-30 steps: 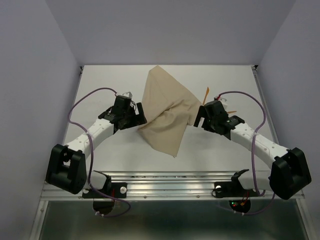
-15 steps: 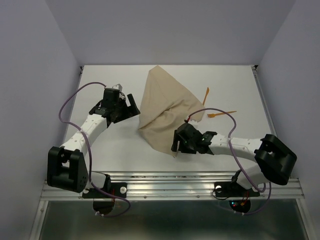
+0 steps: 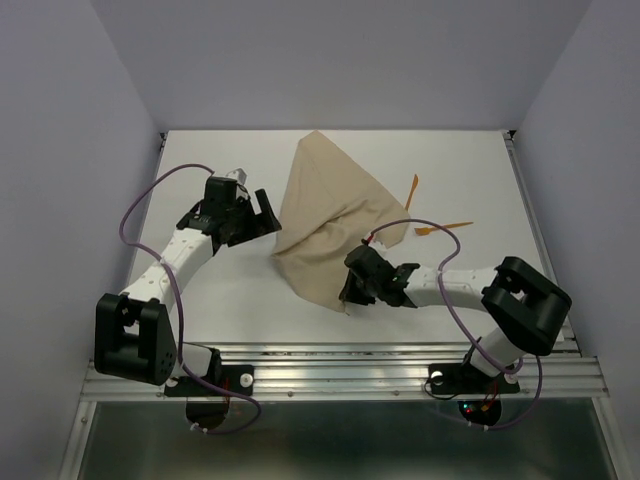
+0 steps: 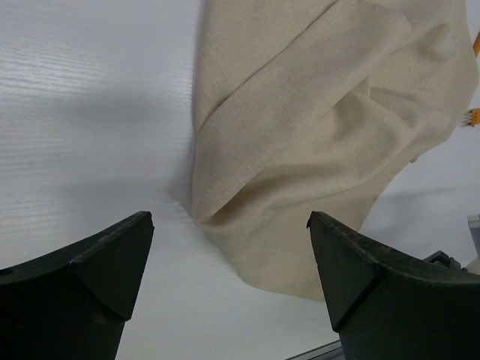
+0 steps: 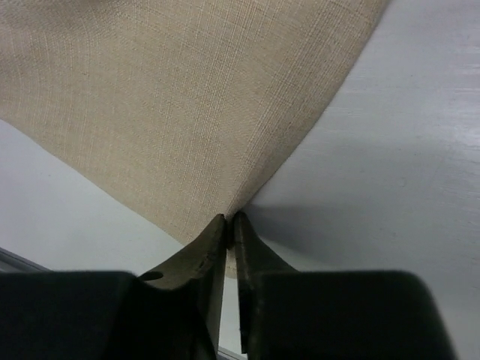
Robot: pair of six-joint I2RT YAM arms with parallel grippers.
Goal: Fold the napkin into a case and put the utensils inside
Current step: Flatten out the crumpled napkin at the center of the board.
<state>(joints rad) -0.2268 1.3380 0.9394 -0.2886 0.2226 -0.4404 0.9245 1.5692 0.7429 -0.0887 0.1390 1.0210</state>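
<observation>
My right gripper (image 5: 229,219) has its jaws pinched on the near corner of the napkin (image 3: 322,210), which lies crumpled mid-table (image 3: 210,150). My left gripper (image 4: 229,225) gapes wide beside the cloth's left edge, holding nothing. The utensils (image 3: 414,186) lie just right of the napkin.

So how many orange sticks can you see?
2. The far orange utensil lies right of the napkin; the near orange utensil lies by the napkin's right corner. More could hide under the cloth.
</observation>
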